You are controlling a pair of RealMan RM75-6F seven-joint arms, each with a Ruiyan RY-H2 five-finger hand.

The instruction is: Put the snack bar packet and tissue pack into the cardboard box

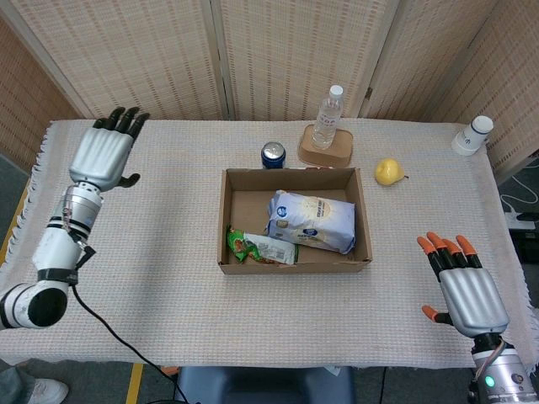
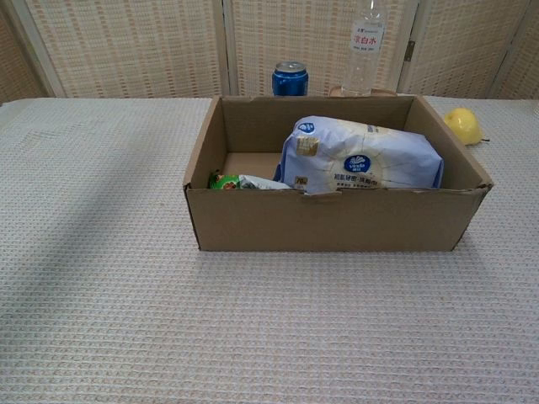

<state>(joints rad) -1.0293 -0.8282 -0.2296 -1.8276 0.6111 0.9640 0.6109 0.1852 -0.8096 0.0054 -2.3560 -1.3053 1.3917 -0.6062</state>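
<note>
From above, the left hand point(image 1: 103, 156) sits upper left, fingers spread and empty; the right hand point(image 1: 468, 288), lower right, likewise. The chest camera misses both, showing the box point(image 2: 337, 220) with tissue pack point(image 2: 362, 156) and snack packet point(image 2: 244, 181) inside.

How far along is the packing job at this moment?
It looks finished. The tissue pack and the snack bar packet both lie inside the cardboard box. Nothing is in hand: the left hand and right hand are open, both well away from the box. Nothing visible remains to do.
</note>
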